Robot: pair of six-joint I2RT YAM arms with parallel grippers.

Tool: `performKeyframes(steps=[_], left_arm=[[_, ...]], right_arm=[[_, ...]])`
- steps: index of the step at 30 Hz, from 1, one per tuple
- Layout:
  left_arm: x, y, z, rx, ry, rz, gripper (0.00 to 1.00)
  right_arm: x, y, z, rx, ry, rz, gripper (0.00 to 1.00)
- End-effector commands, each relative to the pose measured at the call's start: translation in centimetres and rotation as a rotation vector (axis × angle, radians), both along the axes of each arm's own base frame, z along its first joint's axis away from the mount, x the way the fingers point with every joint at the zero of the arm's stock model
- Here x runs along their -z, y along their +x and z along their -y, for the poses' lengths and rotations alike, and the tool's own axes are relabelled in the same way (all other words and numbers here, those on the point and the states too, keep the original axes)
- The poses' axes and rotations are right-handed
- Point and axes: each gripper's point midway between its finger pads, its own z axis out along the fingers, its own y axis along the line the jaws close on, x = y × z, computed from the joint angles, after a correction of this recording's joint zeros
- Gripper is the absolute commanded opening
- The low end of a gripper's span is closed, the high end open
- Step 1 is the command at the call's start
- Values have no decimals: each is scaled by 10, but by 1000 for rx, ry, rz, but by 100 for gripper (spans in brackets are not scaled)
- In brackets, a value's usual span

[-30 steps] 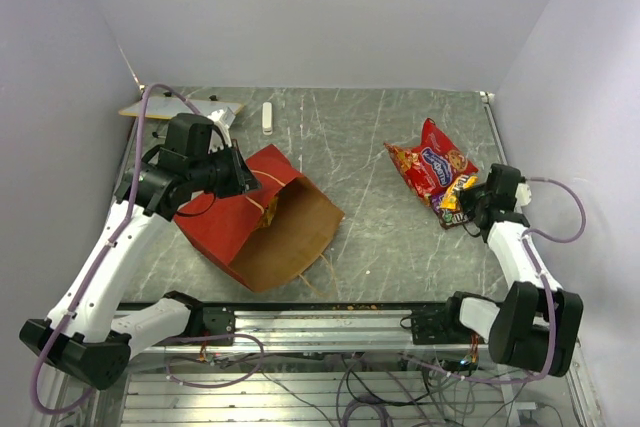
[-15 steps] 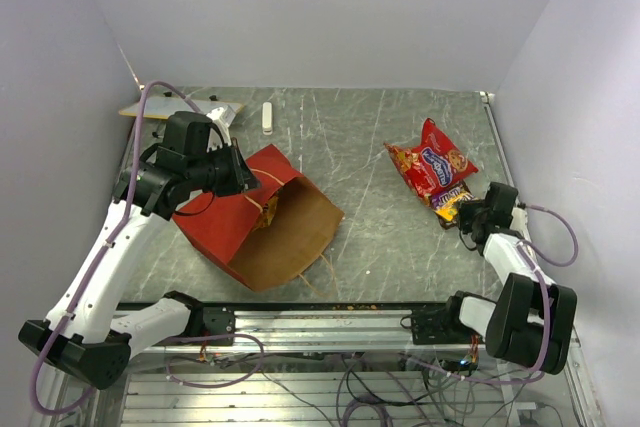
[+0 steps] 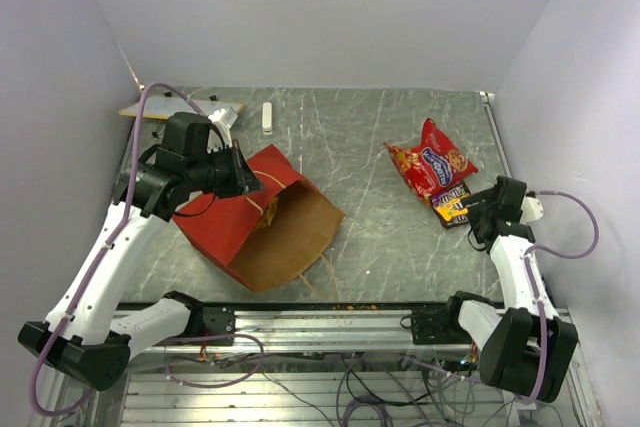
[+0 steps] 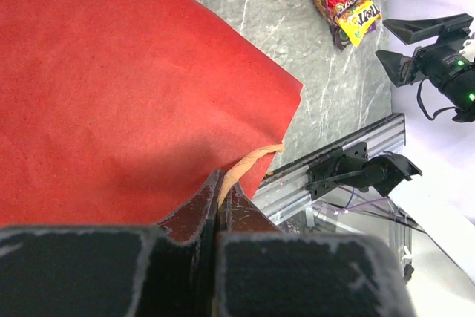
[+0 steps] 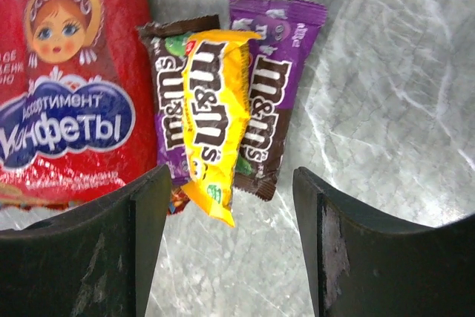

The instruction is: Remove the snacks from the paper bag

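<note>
The paper bag (image 3: 235, 222), red outside and brown inside, lies on its side at the left with its mouth toward the near right. My left gripper (image 3: 243, 183) is at the bag's upper rim. In the left wrist view this gripper (image 4: 220, 185) is shut on the tan string handle (image 4: 256, 158) against the red paper (image 4: 111, 87). The snacks lie on the table at the right: a red bag (image 5: 70, 87), a yellow packet (image 5: 215, 109) and two purple-and-brown packets (image 5: 274, 79). My right gripper (image 5: 231, 206) hangs open just short of them, holding nothing.
A small white piece (image 3: 267, 117) and a flat tan card (image 3: 148, 107) lie at the back left. The aluminium rail (image 3: 330, 319) runs along the near edge, with crumbs beside it. Walls close in the left, back and right sides.
My right gripper has opened and drawn back a little from the snacks, leaving the yellow packet on top of the others. The left arm and the bag have not moved.
</note>
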Motion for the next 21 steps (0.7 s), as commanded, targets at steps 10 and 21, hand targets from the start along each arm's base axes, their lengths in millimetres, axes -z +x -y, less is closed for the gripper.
performKeyframes(steps=[10,21], left_arm=[[-6,-2,11,36,-66,4,7],[-7,1,8,2,-68,4,7]], right_arm=[[-26,4,-161,-788,27,108,65],[-72,-16,-279,-1246,-194,325,67]])
